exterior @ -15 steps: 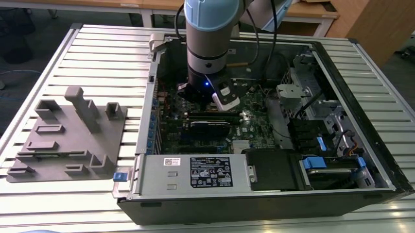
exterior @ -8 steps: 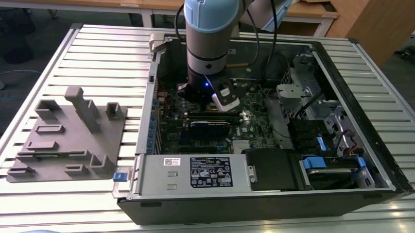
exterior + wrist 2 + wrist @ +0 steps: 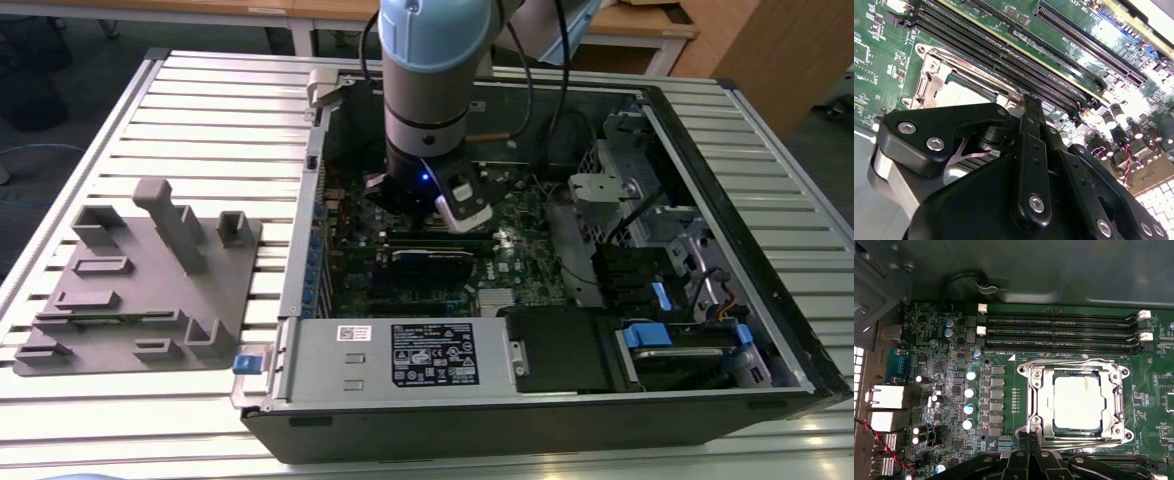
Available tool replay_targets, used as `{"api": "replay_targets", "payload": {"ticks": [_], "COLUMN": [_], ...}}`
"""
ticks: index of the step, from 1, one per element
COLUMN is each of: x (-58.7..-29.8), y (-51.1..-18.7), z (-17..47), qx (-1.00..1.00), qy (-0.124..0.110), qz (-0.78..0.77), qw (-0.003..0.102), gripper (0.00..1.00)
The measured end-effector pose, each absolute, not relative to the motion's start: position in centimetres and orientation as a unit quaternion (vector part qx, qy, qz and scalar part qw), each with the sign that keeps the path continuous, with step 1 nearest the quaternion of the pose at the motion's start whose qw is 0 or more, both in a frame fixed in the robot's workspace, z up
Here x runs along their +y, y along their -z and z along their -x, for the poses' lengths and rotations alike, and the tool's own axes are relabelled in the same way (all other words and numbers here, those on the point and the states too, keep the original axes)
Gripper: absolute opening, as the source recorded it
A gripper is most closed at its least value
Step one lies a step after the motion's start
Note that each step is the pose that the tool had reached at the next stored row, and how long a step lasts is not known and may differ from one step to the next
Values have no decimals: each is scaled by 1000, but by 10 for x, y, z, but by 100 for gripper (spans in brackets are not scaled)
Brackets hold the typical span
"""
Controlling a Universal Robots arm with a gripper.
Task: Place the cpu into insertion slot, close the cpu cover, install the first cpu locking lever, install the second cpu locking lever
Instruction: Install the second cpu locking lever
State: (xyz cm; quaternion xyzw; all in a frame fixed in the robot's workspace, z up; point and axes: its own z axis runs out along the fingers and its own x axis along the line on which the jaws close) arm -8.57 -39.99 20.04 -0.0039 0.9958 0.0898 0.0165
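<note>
The end effector [image 3: 1029, 452], fingers clenched together and empty, is pressing at the cover's [image 3: 1076, 440] edge; the cpu [image 3: 1077, 401] is sitting seated, cover down.

No text can be read with certainty. I see a black label [image 3: 434, 352] with white print and symbols on the grey power supply housing [image 3: 320, 365] in the exterior view, with a smaller white sticker [image 3: 355, 333] near it; both are too fine to make out. In the first wrist view, white lettering [image 3: 1001, 353] and a white triangle mark [image 3: 1012, 358] stand on the green board [image 3: 954, 370] just beside the cpu cover [image 3: 1119, 405].
</note>
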Motion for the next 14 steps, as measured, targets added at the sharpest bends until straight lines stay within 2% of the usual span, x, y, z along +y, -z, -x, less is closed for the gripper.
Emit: {"api": "replay_targets", "payload": {"ticks": [14], "x": [-400], "y": [-198], "z": [86], "qx": [995], "qy": [-94], "qz": [-3], "qw": [17], "gripper": [11]}}
